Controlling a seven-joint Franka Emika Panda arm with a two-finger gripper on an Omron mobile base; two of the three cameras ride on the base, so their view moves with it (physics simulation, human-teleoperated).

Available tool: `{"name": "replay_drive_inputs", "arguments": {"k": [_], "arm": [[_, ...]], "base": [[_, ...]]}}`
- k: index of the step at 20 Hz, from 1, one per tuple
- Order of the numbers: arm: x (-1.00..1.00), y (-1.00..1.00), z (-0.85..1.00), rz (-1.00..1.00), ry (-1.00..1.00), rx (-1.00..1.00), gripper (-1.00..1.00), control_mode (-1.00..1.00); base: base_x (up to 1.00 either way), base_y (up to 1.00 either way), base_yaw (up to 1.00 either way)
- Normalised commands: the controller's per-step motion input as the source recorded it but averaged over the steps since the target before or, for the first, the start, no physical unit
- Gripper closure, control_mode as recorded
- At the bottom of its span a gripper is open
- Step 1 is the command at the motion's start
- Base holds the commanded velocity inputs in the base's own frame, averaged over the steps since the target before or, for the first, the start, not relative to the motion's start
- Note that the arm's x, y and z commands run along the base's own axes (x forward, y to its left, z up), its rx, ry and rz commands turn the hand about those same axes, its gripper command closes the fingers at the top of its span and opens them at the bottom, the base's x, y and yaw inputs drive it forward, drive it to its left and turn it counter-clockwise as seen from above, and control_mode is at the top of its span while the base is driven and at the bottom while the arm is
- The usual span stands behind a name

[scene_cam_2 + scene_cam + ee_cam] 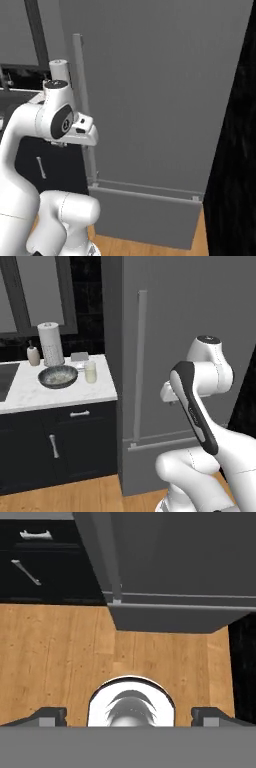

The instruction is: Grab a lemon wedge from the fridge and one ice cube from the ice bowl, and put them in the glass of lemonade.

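Left base view: the tall grey fridge (190,356) is shut; on the white marble counter (60,393) the round dark-grey ice bowl (58,376) sits just beside the small clear glass of lemonade (90,371). Right base view — grey fridge door, black wall. Hand view: the gripper (131,716) is spread wide, holding nothing, over the wooden floor (55,657).

the white arm (200,406) is folded up in front of the fridge (190,316), its elbow bent high. the hand (130,716) points down at the floor by the fridge, its two fingers (50,716) spread wide apart, holding nothing.
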Motion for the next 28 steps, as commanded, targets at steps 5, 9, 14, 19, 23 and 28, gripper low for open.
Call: {"name": "replay_drive_inputs", "arguments": {"k": [5, 9, 14, 19, 23, 28], "arm": [[0.00, 0.00, 0.00, 0.00, 0.00, 0.00, -1.00, 1.00], [0.00, 0.00, 0.00, 0.00, 0.00, 0.00, -1.00, 1.00], [0.00, 0.00, 0.00, 0.00, 0.00, 0.00, -1.00, 1.00], [0.00, 0.00, 0.00, 0.00, 0.00, 0.00, -1.00, 1.00], [0.00, 0.00, 0.00, 0.00, 0.00, 0.00, -1.00, 1.00], [0.17, 0.18, -0.10, -0.12, -0.06, -0.01, -1.00, -1.00]], "base": [[0.55, 1.00, -0.18], [0.69, 1.00, -0.23], [0.67, 1.00, -0.27], [0.77, 0.76, -0.33], [0.73, 0.49, -0.34], [0.26, 0.18, -0.13]]}}
